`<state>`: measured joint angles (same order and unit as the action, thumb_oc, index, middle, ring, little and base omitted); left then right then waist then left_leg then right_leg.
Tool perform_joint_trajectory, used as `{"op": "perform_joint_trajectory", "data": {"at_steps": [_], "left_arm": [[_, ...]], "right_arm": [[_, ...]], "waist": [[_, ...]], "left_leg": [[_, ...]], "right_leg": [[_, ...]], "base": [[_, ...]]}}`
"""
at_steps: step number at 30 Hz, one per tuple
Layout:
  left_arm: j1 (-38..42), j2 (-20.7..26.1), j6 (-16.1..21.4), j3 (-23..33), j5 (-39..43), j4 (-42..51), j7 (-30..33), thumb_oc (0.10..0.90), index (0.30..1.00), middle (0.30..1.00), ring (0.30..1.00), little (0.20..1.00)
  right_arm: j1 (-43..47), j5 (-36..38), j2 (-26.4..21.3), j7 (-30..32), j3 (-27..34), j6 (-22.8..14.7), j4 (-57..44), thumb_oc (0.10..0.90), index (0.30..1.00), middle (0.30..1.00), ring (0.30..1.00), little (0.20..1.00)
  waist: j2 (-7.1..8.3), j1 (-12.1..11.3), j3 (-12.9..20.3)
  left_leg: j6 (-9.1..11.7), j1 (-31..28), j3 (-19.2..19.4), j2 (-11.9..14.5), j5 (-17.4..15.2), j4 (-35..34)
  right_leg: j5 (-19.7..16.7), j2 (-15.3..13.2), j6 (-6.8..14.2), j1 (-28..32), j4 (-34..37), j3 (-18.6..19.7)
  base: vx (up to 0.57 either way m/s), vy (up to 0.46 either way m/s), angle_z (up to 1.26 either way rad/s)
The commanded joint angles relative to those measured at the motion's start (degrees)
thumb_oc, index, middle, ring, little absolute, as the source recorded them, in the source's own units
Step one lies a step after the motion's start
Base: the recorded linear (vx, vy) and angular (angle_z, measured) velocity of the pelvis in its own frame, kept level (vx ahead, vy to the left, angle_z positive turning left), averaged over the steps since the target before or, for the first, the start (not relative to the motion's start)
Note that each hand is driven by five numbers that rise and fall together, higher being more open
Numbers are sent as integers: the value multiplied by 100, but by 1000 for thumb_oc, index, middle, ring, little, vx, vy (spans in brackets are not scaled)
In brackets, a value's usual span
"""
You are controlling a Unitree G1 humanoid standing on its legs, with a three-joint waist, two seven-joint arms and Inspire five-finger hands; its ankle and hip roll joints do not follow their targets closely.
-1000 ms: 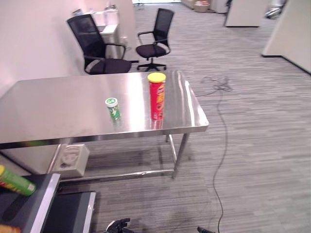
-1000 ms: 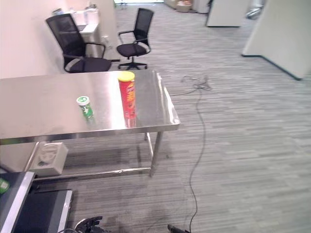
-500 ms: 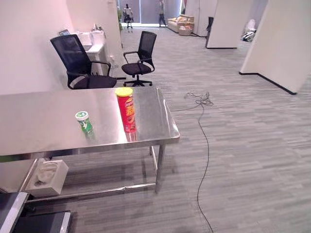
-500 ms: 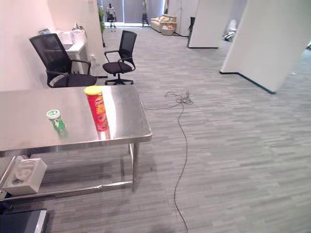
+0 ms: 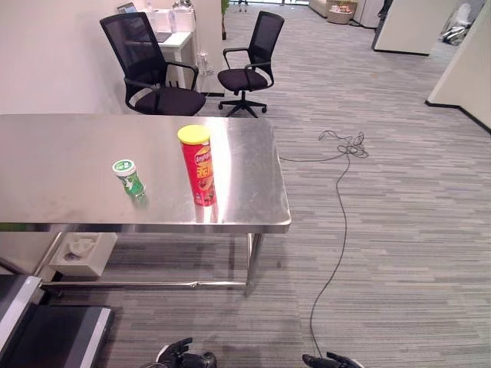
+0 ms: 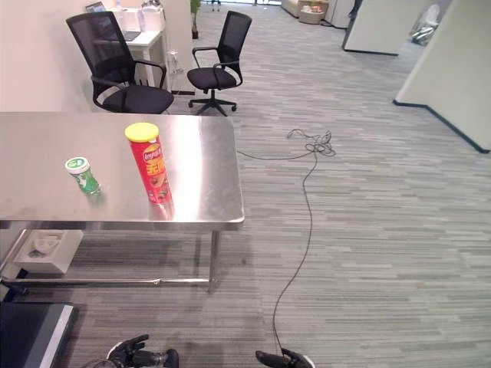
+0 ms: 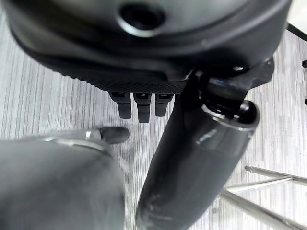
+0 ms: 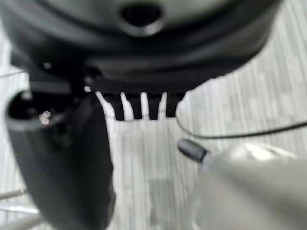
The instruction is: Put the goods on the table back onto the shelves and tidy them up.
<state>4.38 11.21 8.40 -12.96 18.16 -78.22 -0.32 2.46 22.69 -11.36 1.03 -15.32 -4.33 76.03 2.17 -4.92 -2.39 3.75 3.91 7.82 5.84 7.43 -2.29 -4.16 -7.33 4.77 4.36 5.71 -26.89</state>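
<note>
Bright, even light; tabletop (image 5: 245, 192) glare.

The table (image 5: 69, 153) is bare silver-grey metal with a reflective sheen. The tall can (image 5: 198, 167) is red with a yellow lid; the small bottle (image 5: 130, 179) is green with a white-and-green cap. The floor (image 5: 399, 199) carries grey striped carpet, the two chairs (image 5: 157, 65) are black, and both hands (image 7: 144, 103) (image 8: 144, 103) are dark.

Red can (image 5: 199, 166) with yellow lid, upright on the worktop (image 5: 61, 169): printed logo patch on its side, letters too small to make out. Small green container (image 5: 129, 178) beside it: white-and-green lid, markings unreadable. No other signs, numbers or labels legible.
</note>
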Motion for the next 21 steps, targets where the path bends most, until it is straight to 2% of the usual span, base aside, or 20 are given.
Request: {"op": "perform_joint_trajectory", "data": {"at_steps": [1, 3, 8, 9, 10, 12, 13, 14, 15, 16, 17, 18, 19, 20, 21], "left_arm": [[30, -154, 176, 45, 108, -185, 71, 800, 900, 900, 900, 900], [-37, -146, 145, 33, -49, -195, 55, 800, 900, 900, 900, 900], [-35, -146, 145, 32, -50, -195, 55, 800, 900, 900, 900, 900], [-35, -146, 145, 32, -50, -195, 55, 800, 900, 900, 900, 900], [62, -71, 136, -405, -742, -159, 39, 800, 900, 900, 900, 900], [106, -1, 116, -523, -884, -111, 36, 800, 900, 900, 900, 900], [135, 43, 107, -541, -900, -85, 10, 800, 900, 900, 900, 900], [136, 43, 107, -541, -900, -86, 10, 800, 900, 900, 900, 900], [131, 59, 76, -532, -845, -84, 15, 800, 900, 900, 900, 900], [132, 84, 63, -519, -780, -100, 31, 800, 900, 900, 900, 900], [167, 105, 64, -493, -675, -113, 59, 800, 900, 900, 900, 900], [177, 123, 79, -434, -555, -86, 55, 800, 900, 900, 900, 900], [147, 97, 108, -397, -541, -124, 20, 800, 900, 900, 900, 900], [147, 98, 108, -397, -541, -124, 20, 800, 900, 900, 900, 900], [158, 14, 136, -417, -521, -138, 61, 800, 900, 900, 900, 900]], "right_arm": [[347, -193, -176, 82, -93, -263, -391, 800, 900, 900, 900, 900], [316, -361, -205, 75, -120, -261, -458, 800, 900, 900, 900, 900], [317, -362, -205, 75, -119, -261, -459, 800, 900, 900, 900, 900], [317, -362, -205, 75, -119, -261, -459, 800, 900, 900, 900, 900], [328, -529, -187, -11, -87, -167, -388, 800, 900, 900, 900, 900], [369, -593, -148, -75, -133, -134, -316, 800, 900, 900, 900, 900], [462, -666, -97, -161, -213, -116, -247, 800, 900, 900, 900, 900], [463, -666, -97, -162, -213, -117, -246, 800, 900, 900, 900, 900], [500, -680, -72, -184, -242, -109, -187, 800, 900, 900, 900, 900], [550, -651, -51, -193, -276, -105, -150, 800, 900, 900, 900, 900], [585, -585, -31, -194, -318, -130, -149, 800, 900, 900, 900, 900], [599, -477, -32, -193, -358, -143, -176, 800, 900, 900, 900, 900], [475, -379, -6, -206, -377, -182, -152, 800, 900, 900, 900, 900], [476, -379, -5, -206, -376, -182, -152, 800, 900, 900, 900, 900], [326, -396, -58, -143, -337, -165, 114, 800, 900, 900, 900, 900]], "waist": [[-49, -37, -100], [-74, -30, -9], [-74, -24, 8], [-74, -24, 8], [34, 76, 102], [65, 50, 105], [10, -35, -16], [14, -40, -16], [-44, -61, -99], [-86, -37, -177], [-103, 21, -280], [-77, 42, -356], [26, 36, -368], [25, 40, -354], [154, -24, -385]], "left_leg": [[436, 438, -64, 697, 231, -236], [458, 186, -58, 743, 203, -263], [453, 210, -65, 739, 213, -266], [453, 210, -65, 739, 213, -266], [279, 49, 256, 439, -53, -198], [128, 16, 306, 247, -159, -218], [-37, -101, 390, 127, -289, -210], [-39, -101, 397, 123, -291, -210], [-107, -188, 437, 82, -323, -220], [-140, -262, 401, 49, -316, -254], [-154, -302, 309, -7, -322, -271], [-163, -311, 210, -103, -313, -265], [-209, -322, 112, -279, -415, -168], [-209, -303, 107, -276, -407, -168], [-163, 132, 4, -391, -621, 631]], "right_leg": [[473, 8, 155, 186, -71, 302], [467, 7, 197, 328, -71, 420], [461, 5, 198, 308, -71, 414], [461, 5, 198, 308, -71, 414], [288, -383, 408, 300, -182, 475], [331, -541, 447, 118, -612, 529], [359, -719, 496, -200, -1453, 495], [365, -727, 498, -209, -1466, 503], [289, -812, 530, -469, -2029, 442], [260, -706, 521, -749, -2413, 472], [301, -421, 441, -994, -2414, 615], [339, -164, 380, -1020, -2028, 733], [500, 104, 295, -712, -1530, 888], [484, 110, 292, -721, -1511, 883], [596, 266, 1, -393, -899, 850]], "base": [[330, 279, 3], [255, 247, -32], [24, 26, -28], [247, 518, 1], [288, 634, 3], [188, 542, 11], [33, 260, -9], [33, 292, -27], [21, 189, -41], [25, 226, -30], [35, 116, -15], [91, 17, -7], [85, -22, 3], [74, -49, 65], [8, -30, 94]]}}
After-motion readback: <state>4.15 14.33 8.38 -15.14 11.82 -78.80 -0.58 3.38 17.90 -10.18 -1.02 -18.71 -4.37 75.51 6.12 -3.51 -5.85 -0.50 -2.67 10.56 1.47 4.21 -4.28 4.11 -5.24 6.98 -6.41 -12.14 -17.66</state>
